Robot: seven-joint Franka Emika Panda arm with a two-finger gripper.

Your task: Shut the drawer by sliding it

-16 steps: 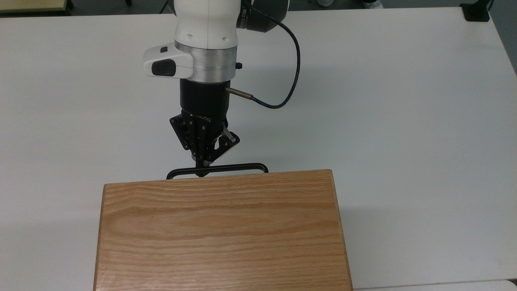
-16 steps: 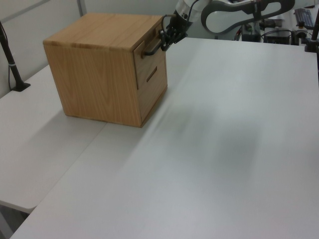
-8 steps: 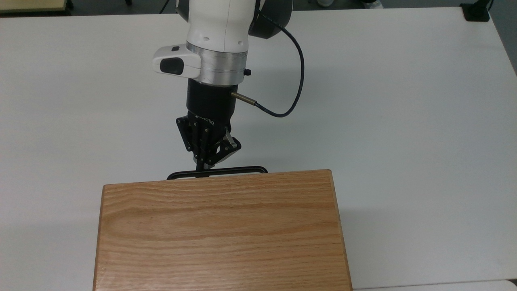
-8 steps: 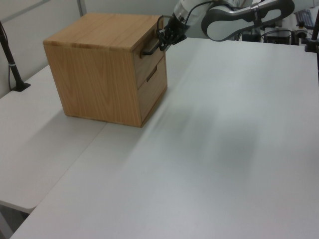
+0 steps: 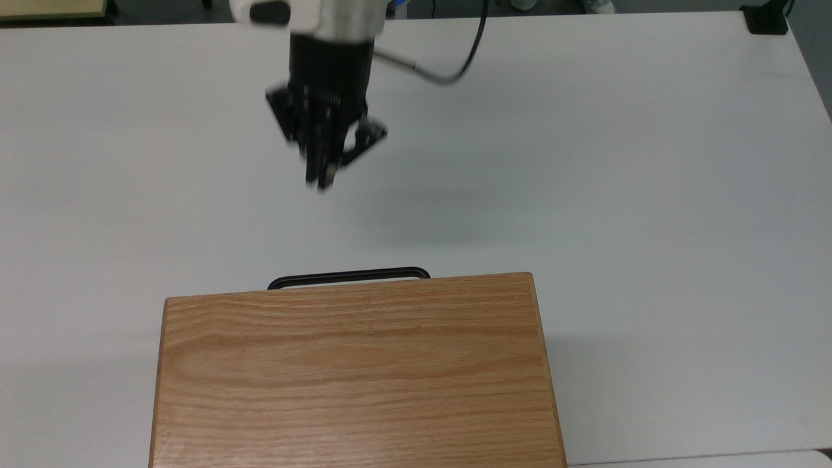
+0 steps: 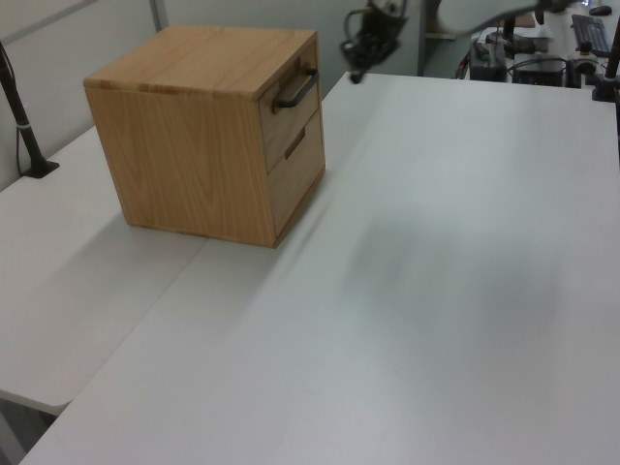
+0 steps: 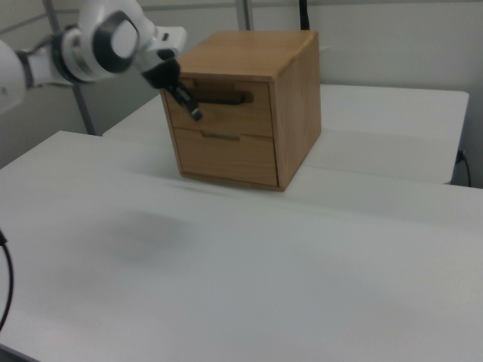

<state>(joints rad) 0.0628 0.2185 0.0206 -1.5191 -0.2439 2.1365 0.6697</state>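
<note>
The drawer (image 7: 226, 111) is the upper of two in the oak cabinet (image 7: 296, 84), and its front panel sits flush with the cabinet face. Its black bar handle (image 5: 349, 276) pokes out past the cabinet's top edge in the top view. The left view shows the drawer (image 6: 294, 114) and its handle (image 6: 296, 89) from the side. My gripper (image 5: 322, 184) hangs in the air well away from the handle, shut, with nothing held. In the left view the gripper (image 6: 355, 76) is off to the cabinet's right. The right view has the gripper (image 7: 195, 115) just left of the handle, apart from it.
The cabinet (image 5: 354, 370) stands on a white table (image 5: 650, 227). A lower drawer (image 7: 225, 156) is shut below the upper one. A black post (image 6: 21, 111) rises at the left view's left. A black mount (image 5: 767, 19) sits at the table's far right corner.
The drawer stood slightly out a second ago and is now flush. My gripper has left the handle and pulled back, up and away from the cabinet.
</note>
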